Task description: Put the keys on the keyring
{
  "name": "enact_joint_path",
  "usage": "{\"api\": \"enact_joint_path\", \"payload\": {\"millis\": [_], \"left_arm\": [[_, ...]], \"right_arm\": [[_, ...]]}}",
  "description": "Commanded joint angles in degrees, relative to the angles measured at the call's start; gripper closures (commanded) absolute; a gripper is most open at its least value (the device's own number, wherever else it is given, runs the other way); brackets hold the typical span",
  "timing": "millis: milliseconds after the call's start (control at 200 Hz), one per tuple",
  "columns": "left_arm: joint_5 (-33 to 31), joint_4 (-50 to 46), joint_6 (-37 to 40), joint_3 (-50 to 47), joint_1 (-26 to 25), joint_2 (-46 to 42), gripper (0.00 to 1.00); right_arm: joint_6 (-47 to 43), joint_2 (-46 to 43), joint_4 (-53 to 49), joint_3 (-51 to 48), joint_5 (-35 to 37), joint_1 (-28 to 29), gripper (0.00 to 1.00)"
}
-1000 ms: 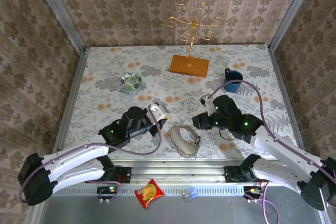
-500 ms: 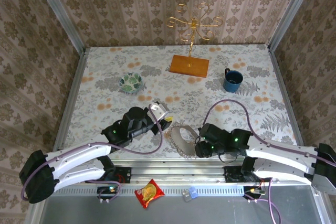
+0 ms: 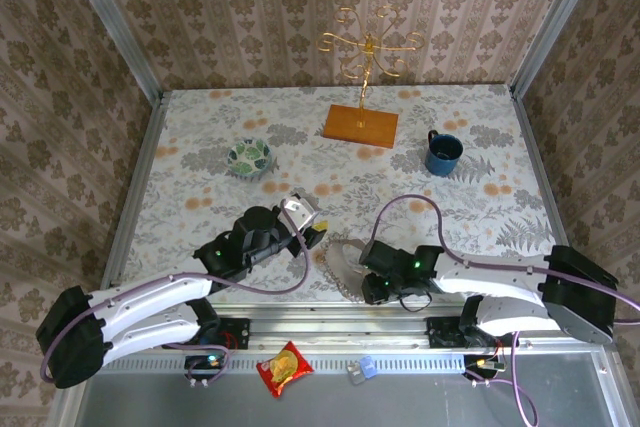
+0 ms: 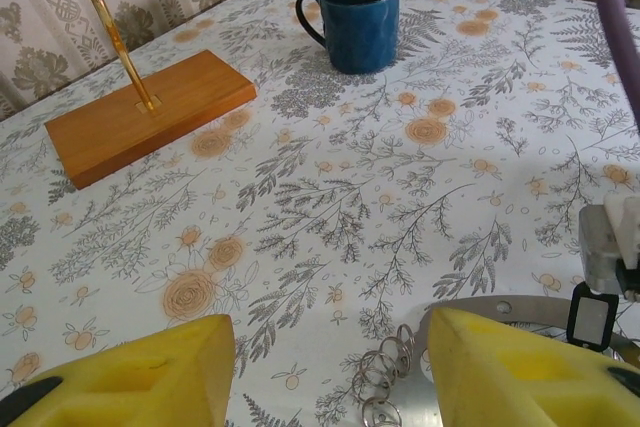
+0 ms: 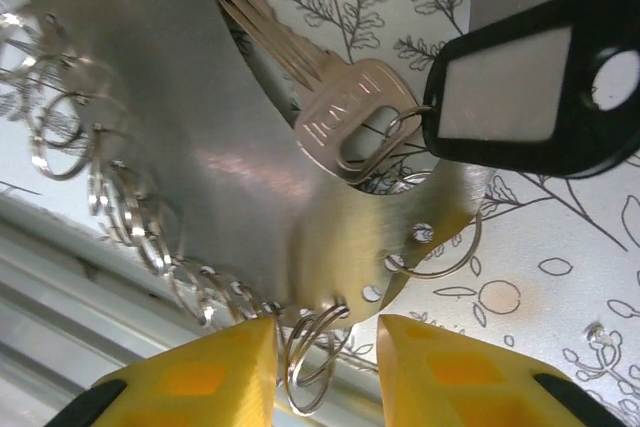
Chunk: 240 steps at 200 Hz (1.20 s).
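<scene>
The keyring [image 3: 340, 262] lies mid-table at the near edge. Our right claw [image 5: 325, 332] stands half open astride one small ring [image 5: 308, 352], gripping nothing. Our left claw [image 4: 325, 337] gapes empty just left of the keyring. A brass key [image 5: 340, 122] rests on the keyring. We judge both light, stiff and slippery, so we should pinch the key's flat head.

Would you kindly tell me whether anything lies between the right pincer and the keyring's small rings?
Nothing visible does: one small ring on the keyring's edge hangs right in the gap between the right pincer's open yellow fingers.
</scene>
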Motion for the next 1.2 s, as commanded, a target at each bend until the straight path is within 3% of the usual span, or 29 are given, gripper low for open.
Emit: {"api": "enact_joint_path", "payload": {"millis": [0,270,655,865,1000,1195], "left_arm": [[-1.1,1.3,-1.45,-0.63,0.4,-1.12,0.45],[-2.16,0.94,-1.4,-0.63,0.6,-1.66,0.45],[-9.64,-3.87,-2.27,-1.3,1.1,-7.5,0.45],[-14.65,-9.54,-4.41,-3.11,1.74,-14.24,0.46],[-11.05,-10.35,-3.85,-4.09,2.02,-15.6,0.47],[-1.02,-8.65,2.55,-5.7,2.24,-13.64,0.46]], "right_arm": [[-0.87,1.66,-2.31,2.68,-0.29,0.33,0.72],[-4.82,3.55,-4.06,6.59,3.79,-0.16,0.97],[-20.76,15.64,-2.19,23.41,2.26,-7.76,1.0],[-22.95,20.35,0.13,28.43,-1.11,-10.11,1.0],[-23.48,19.81,0.72,29.97,-2.09,-10.72,1.0],[-23.85,17.69,0.4,31.85,-4.49,-11.87,1.0]]}}
